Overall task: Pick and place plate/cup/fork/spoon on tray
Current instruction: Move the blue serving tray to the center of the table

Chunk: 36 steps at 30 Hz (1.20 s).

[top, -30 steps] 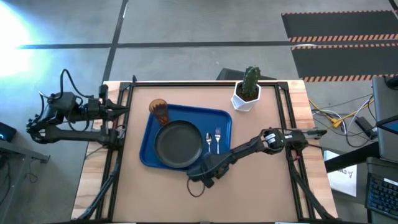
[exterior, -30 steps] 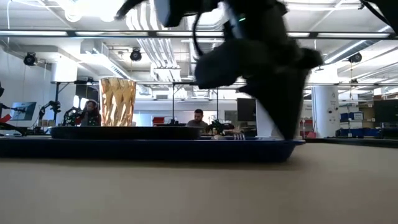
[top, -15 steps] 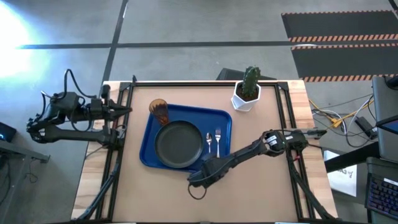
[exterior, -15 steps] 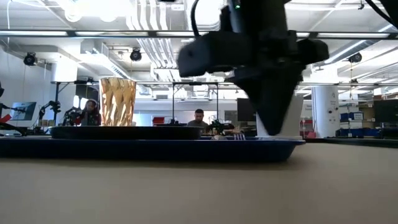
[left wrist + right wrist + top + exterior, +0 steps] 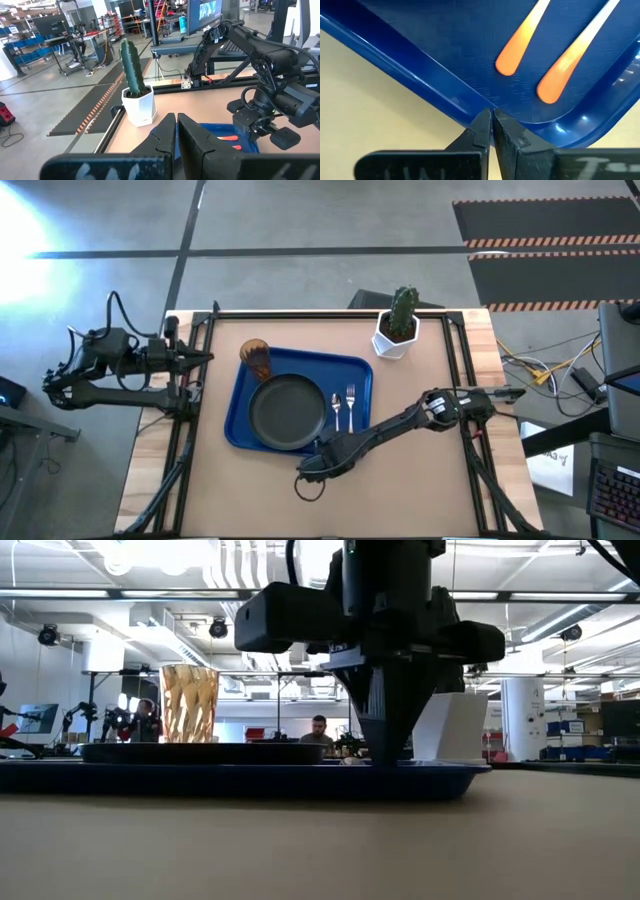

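Note:
The blue tray (image 5: 355, 375) lies on the table with the dark plate (image 5: 287, 410) on it. The spoon (image 5: 335, 410) and the fork (image 5: 350, 404) lie right of the plate. The amber cup (image 5: 256, 358) stands at the tray's far left corner. My right gripper (image 5: 318, 455) is shut and points down at the tray's near rim (image 5: 465, 92), just near the two orange handles (image 5: 517, 50). My left gripper (image 5: 176, 125) is shut and empty, off the table's left edge (image 5: 205, 357). My right gripper comes from above, pointing down, its shut fingertips (image 5: 481, 120) at the tray's near rim, close to the near right corner (image 5: 388, 760). I cannot tell whether they touch the rim. The tray lies flat on the table.
A white pot with a green cactus (image 5: 398, 328) stands at the table's far edge, right of the tray. Bare table lies near and right of the tray (image 5: 420, 490). People sit in the room beyond the table (image 5: 318, 732).
My right gripper has gone toward the table's left edge along the tray's near rim and now stands upright over it, fingers pointing down. The tray and tableware have not moved.

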{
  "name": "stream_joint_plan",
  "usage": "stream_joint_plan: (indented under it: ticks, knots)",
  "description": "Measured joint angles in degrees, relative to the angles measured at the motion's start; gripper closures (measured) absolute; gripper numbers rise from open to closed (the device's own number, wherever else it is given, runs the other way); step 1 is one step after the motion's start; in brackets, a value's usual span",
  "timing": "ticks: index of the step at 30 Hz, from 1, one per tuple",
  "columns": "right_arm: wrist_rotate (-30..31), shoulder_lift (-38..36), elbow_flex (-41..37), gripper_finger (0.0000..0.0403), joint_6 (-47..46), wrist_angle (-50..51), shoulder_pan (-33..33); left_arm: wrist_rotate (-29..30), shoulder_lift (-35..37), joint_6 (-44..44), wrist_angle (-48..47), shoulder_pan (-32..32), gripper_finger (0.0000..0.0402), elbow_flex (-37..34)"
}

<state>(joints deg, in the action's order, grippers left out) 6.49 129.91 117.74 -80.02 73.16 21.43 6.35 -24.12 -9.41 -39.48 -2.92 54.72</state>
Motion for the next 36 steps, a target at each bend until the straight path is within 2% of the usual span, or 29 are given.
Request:
stream_joint_plan:
  ticks: [9, 18, 26, 29, 31, 34, 36]
  knots:
    - [0.0, 0.0, -1.8, 0.0394, -0.5, -0.1, 0.9, 0.0, 0.0, 0.0, 0.0, 0.0, 0.0402, 0.0]
    - [-7.7, 0.0, -2.7, 0.0394, -2.4, 2.5, 4.6, 0.2, 0.0, 0.0, 0.5, 0.0, 0.0402, 0.0]
    - [-7.9, 0.0, -2.8, 0.0394, -8.2, 7.7, 7.2, 0.3, 0.0, 0.0, 1.1, 0.0, 0.0402, 0.0]
    - [-5.2, 0.0, -2.3, 0.0394, -10.6, 7.7, 7.3, 0.3, -0.1, 0.0, 0.0, 0.0, 0.0402, 0.0]
    - [-1.3, 0.0, -0.5, 0.0394, -11.7, 7.7, 7.3, 0.2, -0.1, -0.1, -2.6, 0.0, 0.0402, 0.0]
    - [7.0, -0.6, 3.7, 0.0394, -12.4, 7.5, 6.8, -1.7, -0.2, 0.0, -7.9, 0.0, 0.0402, 0.0]
    - [14.4, -1.2, 7.1, 0.0394, -12.3, 7.6, 6.5, -6.0, -0.6, -0.1, -12.0, 0.0, 0.0402, 0.0]
